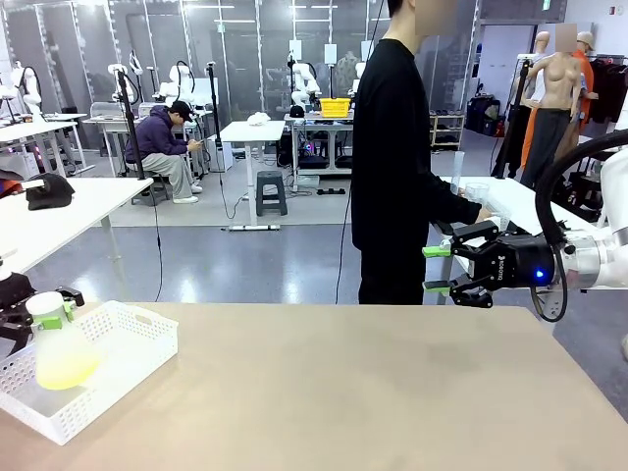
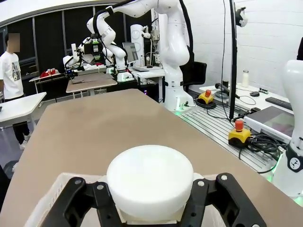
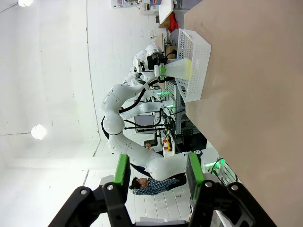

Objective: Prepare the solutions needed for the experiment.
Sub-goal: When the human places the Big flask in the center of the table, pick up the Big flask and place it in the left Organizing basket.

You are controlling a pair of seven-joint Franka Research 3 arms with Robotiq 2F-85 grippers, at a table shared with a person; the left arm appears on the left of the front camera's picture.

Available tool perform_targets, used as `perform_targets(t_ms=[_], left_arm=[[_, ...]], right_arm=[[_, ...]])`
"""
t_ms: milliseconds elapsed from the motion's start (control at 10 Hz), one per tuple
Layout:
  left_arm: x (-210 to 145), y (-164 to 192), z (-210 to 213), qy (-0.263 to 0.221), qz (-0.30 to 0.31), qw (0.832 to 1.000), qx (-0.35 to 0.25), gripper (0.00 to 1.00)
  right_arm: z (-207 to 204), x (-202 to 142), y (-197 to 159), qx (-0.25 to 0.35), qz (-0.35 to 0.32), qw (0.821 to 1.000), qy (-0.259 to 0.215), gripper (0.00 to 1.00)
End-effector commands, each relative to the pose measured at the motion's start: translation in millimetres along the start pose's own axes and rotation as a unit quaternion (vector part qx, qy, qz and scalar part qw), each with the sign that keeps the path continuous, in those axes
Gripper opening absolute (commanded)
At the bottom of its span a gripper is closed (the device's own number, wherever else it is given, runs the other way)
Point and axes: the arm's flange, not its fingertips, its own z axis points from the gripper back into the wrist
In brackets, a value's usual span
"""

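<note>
At about 8 o'clock in the front view, the left gripper (image 1: 39, 312) is seen clamped on the neck of a conical flask (image 1: 61, 355) just under its white cap (image 2: 149, 179), the flask standing in or just above a white perforated basket (image 1: 137, 343); whether its base rests on the basket floor cannot be told from here. The solutions (image 1: 67, 369) lie as a shallow yellow-green layer in the flask's bottom. The step in hand is judged to be the lowering of the flask into the basket, with pouring or hand-over not yet begun. The next move calls for the left gripper to open and leave the flask in the basket, the flask kept upright so the liquid stays level. Toward 3 o'clock of the basket the table (image 1: 373, 392) is bare, giving ample room for set-down; its near-left edge lies close beside the basket and is to be minded. At 3 o'clock the right gripper (image 1: 438, 269) hangs off the table's far edge, fingers apart and holding nothing, near the person (image 1: 392, 157), whose hand (image 1: 488, 204) holds a clear cup just behind it.
</note>
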Motion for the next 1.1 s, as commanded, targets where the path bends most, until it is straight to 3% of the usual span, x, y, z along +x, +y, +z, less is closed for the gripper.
perform_targets(t_ms=[0,400,500,600,700,800,900,1000], left_arm=[[-5,3,9,0.005,-0.012,1.000,-0.003,0.23],[-19,5,11,0.020,0.010,1.000,0.000,0.23],[-20,5,12,0.013,0.012,1.000,0.000,0.43],[-21,4,12,0.009,0.012,1.000,-0.005,0.43],[-20,3,14,0.007,0.013,1.000,-0.002,0.63],[-18,1,17,0.012,0.015,1.000,0.005,0.47],[-15,0,19,0.016,0.020,1.000,0.011,0.83],[-13,-1,22,0.016,0.018,1.000,0.016,0.67]], right_arm=[[0,-1,1,-0.001,0.002,1.000,0.003,0.61],[0,-1,1,-0.001,0.002,1.000,0.003,0.61],[0,-1,1,-0.001,0.002,1.000,0.003,0.61],[0,-1,1,-0.001,0.002,1.000,0.003,0.61],[0,-1,1,-0.001,0.002,1.000,0.003,0.61],[0,-1,1,-0.001,0.002,1.000,0.003,0.61],[0,-1,1,-0.001,0.002,1.000,0.003,0.61],[0,-1,1,-0.001,0.002,1.000,0.003,0.61]])
